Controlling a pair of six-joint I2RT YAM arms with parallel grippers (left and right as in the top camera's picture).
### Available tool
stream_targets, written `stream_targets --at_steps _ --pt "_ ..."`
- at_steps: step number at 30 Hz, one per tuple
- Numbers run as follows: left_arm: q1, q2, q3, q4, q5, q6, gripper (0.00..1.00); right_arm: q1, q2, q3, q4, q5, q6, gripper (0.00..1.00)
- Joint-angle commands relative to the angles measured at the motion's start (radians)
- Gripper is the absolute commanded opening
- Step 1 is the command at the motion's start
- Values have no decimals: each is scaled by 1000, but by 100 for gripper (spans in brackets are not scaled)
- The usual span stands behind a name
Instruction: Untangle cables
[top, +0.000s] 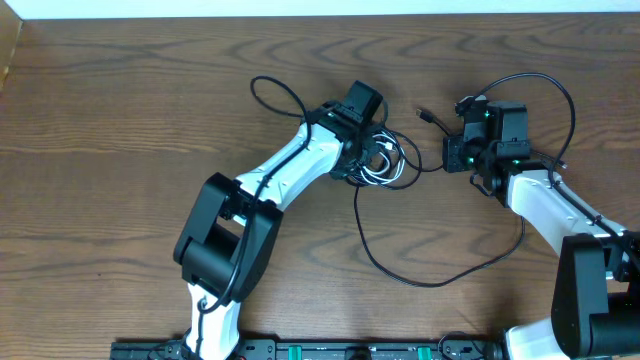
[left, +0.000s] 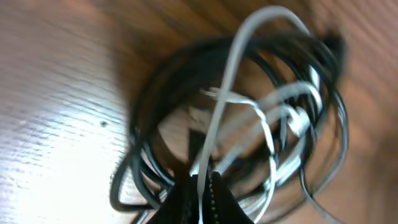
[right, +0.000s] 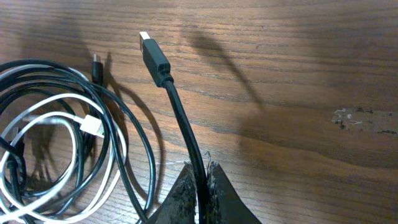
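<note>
Since each pincer is already closed on a cord, the step in hand reads as a two-handed pull to part them. At the bottom centre of the left wrist view, the left gripper (left: 202, 190) has its fingers pressed together on the white cable (left: 231, 74), which rises from the pinch and arcs over the tangle (top: 385, 160). That view is blurred, so I cannot tell whether a black strand is caught in the pinch too.

The right gripper (right: 200, 186), bottom centre of its own view, pinches the thick black cable (right: 177, 109) a short way behind its flat plug (right: 151, 53). The plug points to the upper left, clear of the rest. Left of it, the white plug (right: 92, 126) lies inside rings of thin black cable (right: 149, 158), whose small plug (right: 96, 65) pokes out at the top of the coil.

From overhead, the tangle sits just right of centre on the wooden table (top: 120, 120), between the two grippers. A long black loop (top: 430, 284) trails toward the lower middle; which cord it belongs to I cannot tell.

To do this well, raise the white strand slowly and evenly. Its loops thread among the black rings, and a hard tug would likely cinch them. The right gripper should draw its cable toward the right edge, low over the wood. If the whole coil lifts as one, a regrip nearer a plug end is probably wiser.
</note>
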Motion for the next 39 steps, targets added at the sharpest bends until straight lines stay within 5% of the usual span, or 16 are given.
stream_targets --at_steps 1,15,17,20,23,27,31,39 --pt "13 -123 27 1 96 281 7 6 -2 -7 2 -11 10 5" --pt "13 -560 27 24 19 360 7 6 -2 -7 1 -11 10 9" --pt "13 -599 27 27 -11 372 7 6 -2 -7 1 -11 10 25" --pt "13 -646 27 36 -56 439 7 6 -2 -7 1 -11 10 66" --pt "13 -676 27 36 -82 504 7 6 -2 -7 1 -12 10 88" --pt "13 -682 27 35 -81 539 7 6 -2 -7 7 -68 10 99" --pt "13 -680 27 48 -43 610 7 6 -2 -7 45 -246 10 99" --pt "13 -681 30 167 270 673 7 6 -2 -7 125 -619 -82 99"
